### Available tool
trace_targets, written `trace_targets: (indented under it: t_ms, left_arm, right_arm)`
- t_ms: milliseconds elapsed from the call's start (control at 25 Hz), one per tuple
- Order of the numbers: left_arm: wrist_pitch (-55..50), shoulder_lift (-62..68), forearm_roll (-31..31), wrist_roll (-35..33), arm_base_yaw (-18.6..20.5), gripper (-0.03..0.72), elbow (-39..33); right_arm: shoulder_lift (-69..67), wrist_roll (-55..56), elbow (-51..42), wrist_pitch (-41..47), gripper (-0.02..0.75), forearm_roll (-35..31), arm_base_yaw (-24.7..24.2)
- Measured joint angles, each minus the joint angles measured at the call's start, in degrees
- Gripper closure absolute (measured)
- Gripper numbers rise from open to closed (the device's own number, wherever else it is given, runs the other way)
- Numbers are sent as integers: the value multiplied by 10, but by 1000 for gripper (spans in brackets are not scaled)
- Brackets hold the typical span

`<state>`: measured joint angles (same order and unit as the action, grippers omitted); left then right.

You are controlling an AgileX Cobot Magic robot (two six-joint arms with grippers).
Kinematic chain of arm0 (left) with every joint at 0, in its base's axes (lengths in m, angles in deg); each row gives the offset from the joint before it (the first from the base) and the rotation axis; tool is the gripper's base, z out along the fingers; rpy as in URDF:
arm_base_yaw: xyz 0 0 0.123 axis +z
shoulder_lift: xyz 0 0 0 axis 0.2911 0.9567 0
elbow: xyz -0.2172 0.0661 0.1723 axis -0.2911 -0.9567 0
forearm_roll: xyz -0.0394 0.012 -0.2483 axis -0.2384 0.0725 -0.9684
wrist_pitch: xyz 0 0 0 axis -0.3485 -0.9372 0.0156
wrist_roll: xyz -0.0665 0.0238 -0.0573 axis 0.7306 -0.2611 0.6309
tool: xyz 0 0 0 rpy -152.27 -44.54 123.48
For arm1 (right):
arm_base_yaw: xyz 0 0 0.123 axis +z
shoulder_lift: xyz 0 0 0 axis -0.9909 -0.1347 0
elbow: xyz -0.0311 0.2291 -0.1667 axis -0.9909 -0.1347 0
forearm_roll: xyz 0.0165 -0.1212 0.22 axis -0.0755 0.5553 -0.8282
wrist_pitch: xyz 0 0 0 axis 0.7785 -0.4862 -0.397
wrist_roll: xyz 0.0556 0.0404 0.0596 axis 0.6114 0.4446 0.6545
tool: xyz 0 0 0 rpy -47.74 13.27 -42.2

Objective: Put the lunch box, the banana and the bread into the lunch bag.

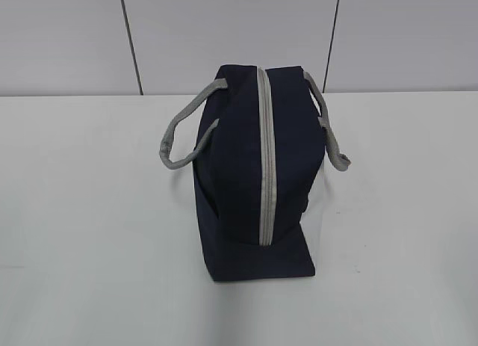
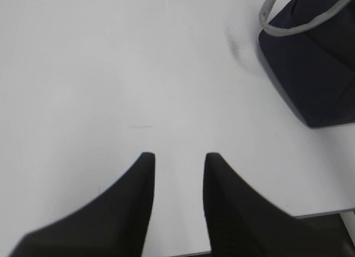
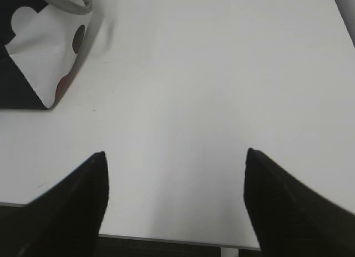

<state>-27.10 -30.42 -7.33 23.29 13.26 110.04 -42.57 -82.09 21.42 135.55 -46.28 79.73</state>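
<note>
While both arms hang back at the near table edge, the lunch bag (image 1: 258, 174) sits mid-table (image 1: 89, 234), zipper (image 1: 265, 159) closed along its top, handles (image 1: 183, 144) flopped either side. Left gripper (image 2: 179, 157) stands partly open, empty, bag to its far right; right gripper (image 3: 175, 154) gapes wide, empty, bag's white end panel (image 3: 44, 51) to its far left. Lunch box, banana and bread aren't visible; contents can't be told. Probably unzip first: pin the bag, pull steadily.

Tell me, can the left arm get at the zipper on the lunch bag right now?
Probably yes. The left gripper holds nothing, bare table lies between it and the lunch bag, and the zipper runs uncovered along the top.
</note>
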Motion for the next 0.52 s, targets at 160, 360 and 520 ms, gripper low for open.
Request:
trace_targets:
  t_ms: [160, 360, 520]
  left_arm:
    - [0, 0, 1, 0, 0, 452, 0]
    - [0, 0, 1, 0, 0, 452, 0]
    - [0, 0, 1, 0, 0, 452, 0]
  right_arm:
    - [0, 0, 0, 0, 157, 0, 0]
    - [0, 0, -1, 0, 157, 0, 0]
    - [0, 0, -1, 0, 157, 0, 0]
